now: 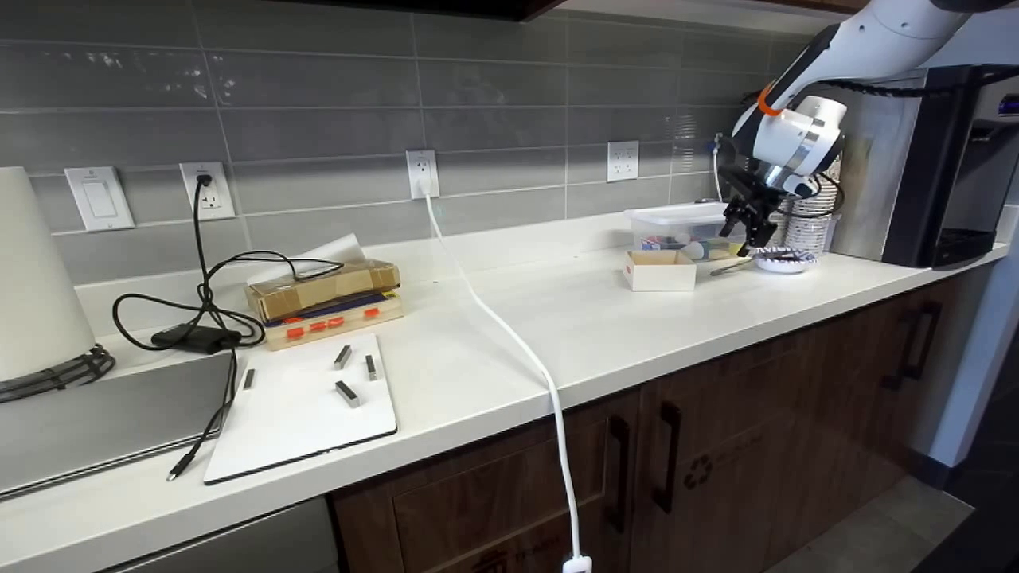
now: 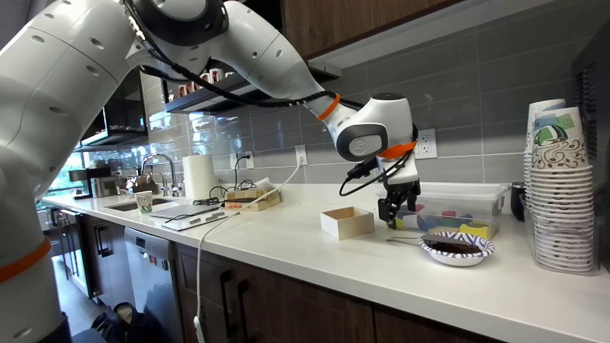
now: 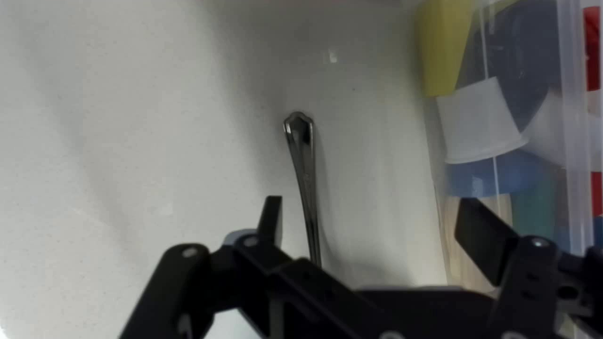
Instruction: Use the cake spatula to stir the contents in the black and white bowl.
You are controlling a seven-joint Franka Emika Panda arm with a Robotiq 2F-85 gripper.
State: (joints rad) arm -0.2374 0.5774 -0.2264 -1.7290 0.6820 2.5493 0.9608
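Behind everything I have a grey tiled wall (image 1: 493,95), with a long white counter (image 1: 605,318) running along its foot. My white arm (image 2: 276,62) reaches over the counter and bends down at the wrist. A clear plastic tub (image 2: 457,202) sits near the wall, and a tall stack of paper cups (image 2: 562,200) stands near it. In front of the tub I see the bowl (image 2: 457,258), white with a dark pattern round its rim, upright on the counter. Left of it in both exterior views is a small pale box (image 2: 357,227), its top uncovered. My claw (image 3: 370,214) hangs above the counter beside the tub, its two fingers spread wide apart. In the wrist view the handle of the cake spatula (image 3: 306,179) shows between them, apart from both. The spatula slants from bowl to counter, its blade over the dark stuff (image 2: 450,247) inside; whether those touch, I can't tell.
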